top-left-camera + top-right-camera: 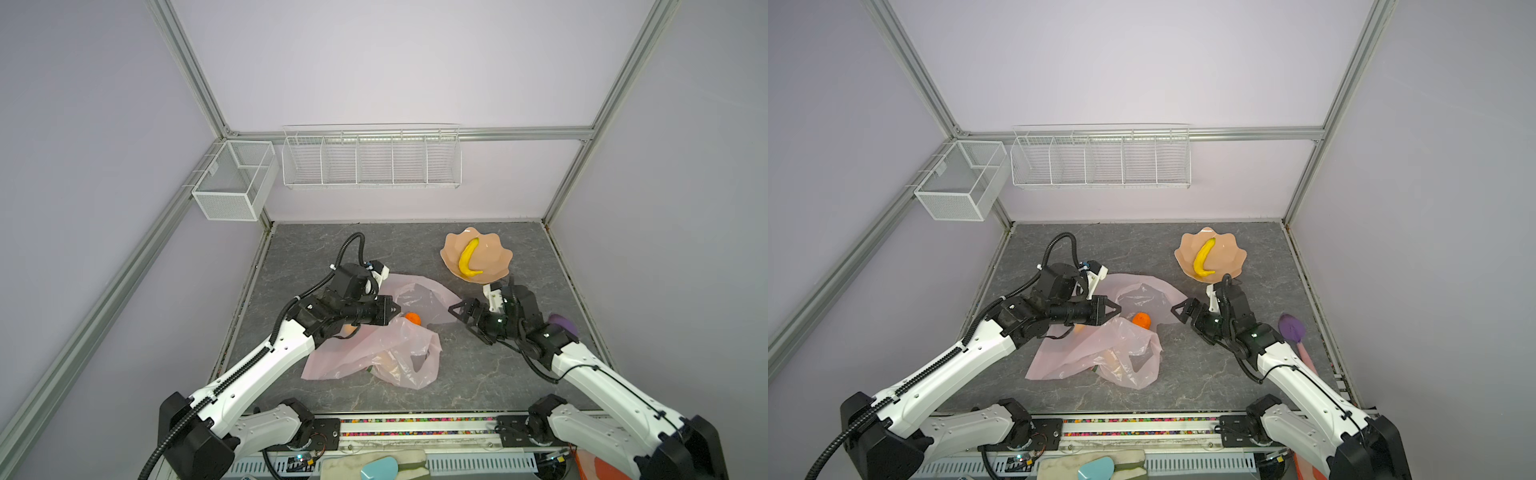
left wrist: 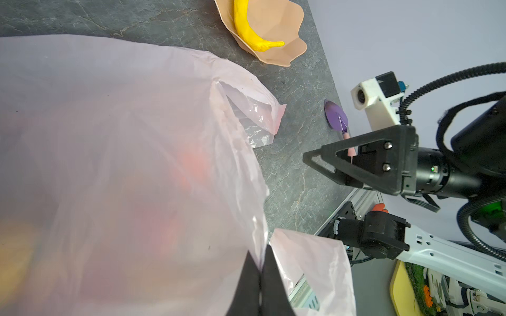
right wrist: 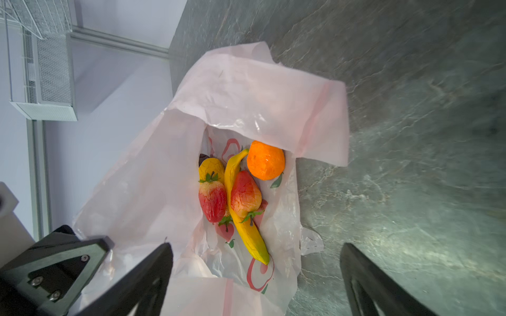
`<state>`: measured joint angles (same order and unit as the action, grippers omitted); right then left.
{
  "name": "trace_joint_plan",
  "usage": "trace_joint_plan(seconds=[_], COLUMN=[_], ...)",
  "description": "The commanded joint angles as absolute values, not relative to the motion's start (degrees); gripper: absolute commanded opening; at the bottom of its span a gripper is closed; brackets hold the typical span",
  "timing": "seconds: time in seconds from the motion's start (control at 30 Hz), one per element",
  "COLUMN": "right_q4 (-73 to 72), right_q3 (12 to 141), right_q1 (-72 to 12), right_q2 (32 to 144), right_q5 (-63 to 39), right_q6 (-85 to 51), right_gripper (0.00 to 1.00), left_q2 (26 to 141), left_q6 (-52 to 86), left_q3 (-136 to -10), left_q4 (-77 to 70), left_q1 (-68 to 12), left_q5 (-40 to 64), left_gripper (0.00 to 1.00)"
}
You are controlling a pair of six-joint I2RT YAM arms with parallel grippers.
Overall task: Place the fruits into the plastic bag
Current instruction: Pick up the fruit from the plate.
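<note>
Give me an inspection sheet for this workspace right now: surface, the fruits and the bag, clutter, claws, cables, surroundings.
Surface: grey marbled tabletop, no spills seen.
Job's things: plastic bag lies crumpled with its mouth open; inside show a tangerine, a banana, two strawberries and a pear; a second banana lies in the peach bowl.
Clutter: purple scoop with a pink handle, on the table beside the right arm.
Grippers: left claw shut on the bag's edge; right claw open, holding nothing, facing the bag's mouth.
Cables: black conduit loops above the left wrist; no snag seen.
Surroundings: white wire rack and mesh basket on the walls.
</note>
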<state>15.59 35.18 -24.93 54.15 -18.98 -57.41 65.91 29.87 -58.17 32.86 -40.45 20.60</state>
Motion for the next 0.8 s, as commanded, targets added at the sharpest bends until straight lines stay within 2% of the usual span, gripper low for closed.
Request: trace_joint_plan(seconds=[0.0,0.27,0.43,0.63,0.77], right_q4=[22.18,23.27,22.77,21.25,21.8], right_q3=[34.1,34.23,35.13,38.2,43.71], right_q1=[-22.09,-18.05,-16.97,-13.8,-10.5], right_q2=[51.56,50.86,53.17,58.79,65.61], right_q5=[-19.81,-21.54,-21.97,-23.39,-24.7], right_q6=[-54.53,-53.27,-52.02,-49.34,-45.24], right_gripper=[0.98,0.98,0.95,0.79,0.75], left_q2=[66.17,66.62,66.74,66.5,66.25], left_q6=[29.81,29.8,29.8,29.82,29.86], left_q3=[-57.81,-58.01,-58.1,-58.01,-57.94], left_q4=[32.08,31.99,32.08,32.32,32.62], left_q1=[-40.17,-40.17,-40.17,-40.17,-40.17], left_q5=[20.57,20.66,20.71,20.51,20.49], left_gripper=[0.0,0.0,0.0,0.0,0.0])
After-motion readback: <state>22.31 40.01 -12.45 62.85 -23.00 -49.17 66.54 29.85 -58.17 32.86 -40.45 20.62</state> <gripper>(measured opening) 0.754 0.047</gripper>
